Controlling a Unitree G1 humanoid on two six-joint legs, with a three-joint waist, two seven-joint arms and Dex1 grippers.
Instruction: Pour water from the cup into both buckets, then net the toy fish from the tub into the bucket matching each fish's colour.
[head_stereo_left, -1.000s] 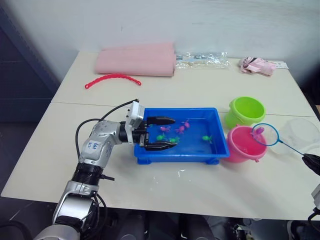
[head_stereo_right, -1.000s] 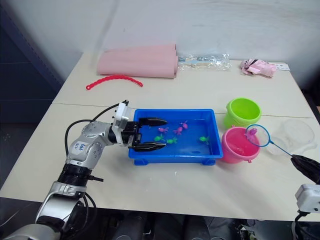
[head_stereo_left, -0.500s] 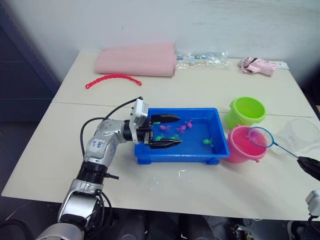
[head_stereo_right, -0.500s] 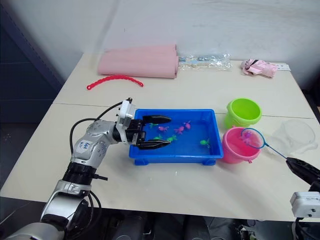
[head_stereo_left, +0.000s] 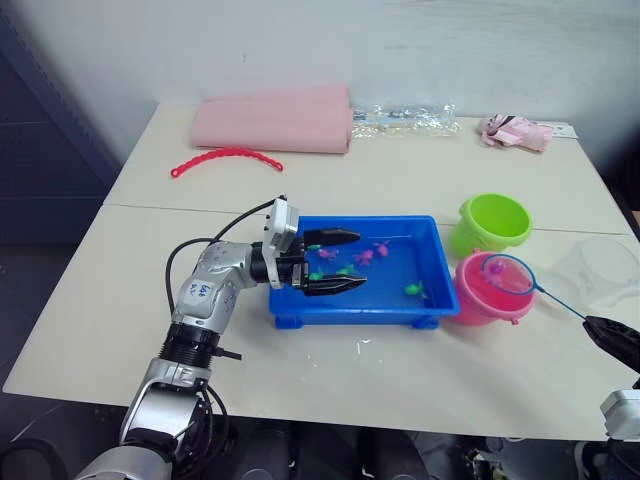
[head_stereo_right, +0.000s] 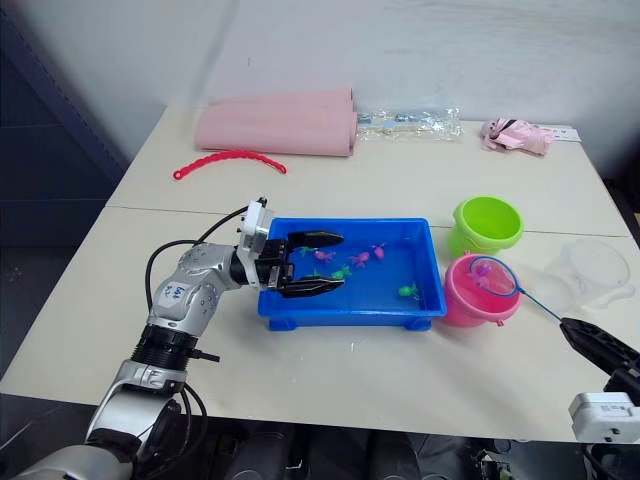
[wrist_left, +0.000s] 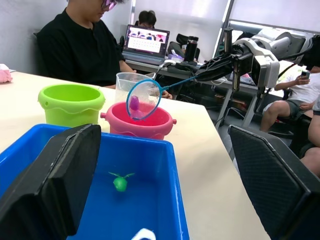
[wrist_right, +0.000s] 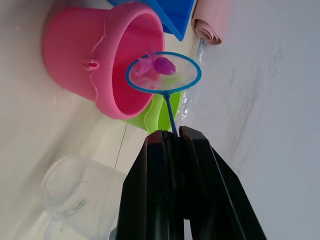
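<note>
Now net (head_stereo_left: 508, 274) hoop over pink bucket (head_stereo_left: 484, 291), handle toward right gripper (wrist_right: 170, 145).

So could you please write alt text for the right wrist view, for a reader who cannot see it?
The right hand, shut on the thin blue handle of a small blue-rimmed hoop net, holds a tiny magenta plastic fish over the round bright pink plastic bucket. A clear plastic cup stands nearby.
</note>
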